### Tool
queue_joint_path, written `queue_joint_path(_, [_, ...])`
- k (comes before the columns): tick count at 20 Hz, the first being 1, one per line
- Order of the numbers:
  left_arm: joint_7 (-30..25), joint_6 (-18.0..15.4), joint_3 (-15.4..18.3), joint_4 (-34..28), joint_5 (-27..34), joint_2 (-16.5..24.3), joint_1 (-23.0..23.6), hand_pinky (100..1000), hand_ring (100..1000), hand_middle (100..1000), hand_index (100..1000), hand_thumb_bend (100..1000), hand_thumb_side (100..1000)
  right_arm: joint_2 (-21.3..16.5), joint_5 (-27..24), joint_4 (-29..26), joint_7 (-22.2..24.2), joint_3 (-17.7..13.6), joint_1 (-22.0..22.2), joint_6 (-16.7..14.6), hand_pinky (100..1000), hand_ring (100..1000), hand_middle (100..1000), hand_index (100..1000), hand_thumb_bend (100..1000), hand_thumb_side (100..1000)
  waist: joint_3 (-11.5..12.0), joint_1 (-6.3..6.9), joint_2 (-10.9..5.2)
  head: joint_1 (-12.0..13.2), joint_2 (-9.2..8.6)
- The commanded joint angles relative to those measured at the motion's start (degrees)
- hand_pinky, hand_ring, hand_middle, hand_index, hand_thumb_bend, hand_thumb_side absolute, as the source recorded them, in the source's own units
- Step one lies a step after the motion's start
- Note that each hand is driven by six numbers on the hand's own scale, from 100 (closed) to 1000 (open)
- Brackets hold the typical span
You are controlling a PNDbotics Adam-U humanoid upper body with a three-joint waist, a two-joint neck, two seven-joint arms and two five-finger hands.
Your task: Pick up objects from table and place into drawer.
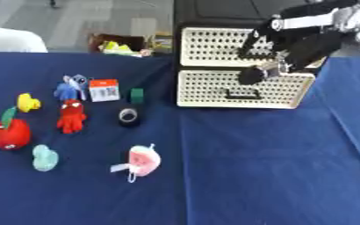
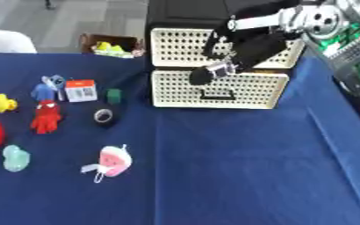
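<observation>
Now I have the right hand (image 1: 287,46) up at the drawers (image 1: 244,88), fingers curled in front of them, holding nothing I can see. Toys lie far left: octopus (image 1: 72,116), apple (image 1: 10,133), watermelon (image 1: 143,160).

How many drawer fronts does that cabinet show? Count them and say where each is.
2. The upper drawer sits behind the right hand; the lower drawer, with a dark handle, is directly beneath it. The hand hides part of both.
</observation>
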Motion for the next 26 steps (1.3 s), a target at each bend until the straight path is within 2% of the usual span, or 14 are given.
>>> queue_joint_path(1, [-0.24, -0.03, 0.24, -1.02, 0.00, 0.67, -0.66, 550, 598, 651, 883, 100, 981, -2.08, 1.17, 0.60, 0.42, -1.41, -0.62, 0.60, 100, 100, 100, 841, 708, 856, 0.01, 0.19, -0.90, -0.01, -0.61])
queue_joint_path(14, [-0.49, -0.05, 0.28, -1.02, -0.15, 0.59, -0.59, 550, 596, 649, 883, 100, 983, -2.55, 4.08, 1.18, 0.42, -4.54, -0.23, 1.02, 100, 100, 100, 846, 706, 867, -0.22, 0.42, -0.35, 0.14, -0.86])
queue_joint_path(26, [-0.63, -0.07, 0.29, -1.02, -0.15, 0.41, -0.62, 550, 594, 648, 884, 100, 986, -2.05, 6.99, 3.73, 0.42, -3.37, -0.30, 0.43, 100, 100, 100, 869, 703, 868, 0.12, 0.36, 0.11, 0.08, -1.11])
